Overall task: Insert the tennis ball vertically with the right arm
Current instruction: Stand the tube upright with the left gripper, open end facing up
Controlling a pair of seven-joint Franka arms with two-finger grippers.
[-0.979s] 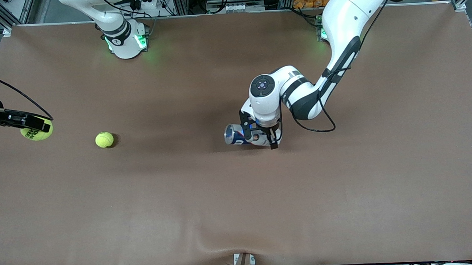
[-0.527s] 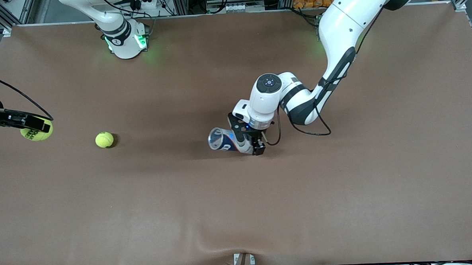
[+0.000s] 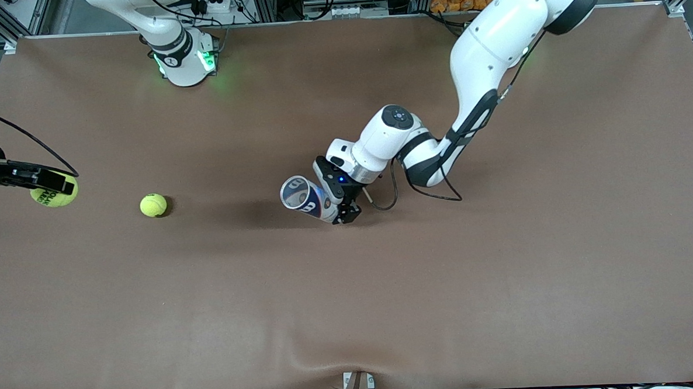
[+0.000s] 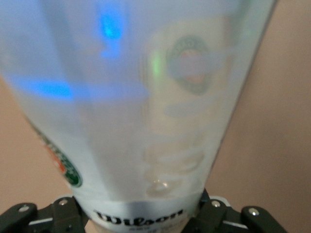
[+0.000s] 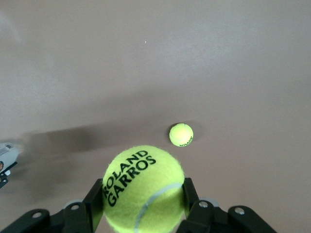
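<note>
My right gripper [image 3: 52, 187] is shut on a yellow-green tennis ball [image 3: 54, 194] printed ROLAND GARROS [image 5: 143, 188], up over the table at the right arm's end. A black finger presses each side of the ball. My left gripper [image 3: 339, 199] is shut on the base of a clear Wilson ball can [image 3: 307, 198], over the middle of the table. The can is tilted, with its open mouth turned toward the right arm's end. In the left wrist view the can [image 4: 146, 97] fills almost the whole picture.
A second tennis ball [image 3: 153, 205] lies loose on the brown table cover [image 3: 351, 311], between the two grippers; the right wrist view also shows this loose ball [image 5: 181, 134]. The arms' bases stand along the table's edge farthest from the front camera.
The left arm has carried the can toward the right arm's end and swung its mouth round and upward. The right gripper and both balls have stayed put.
</note>
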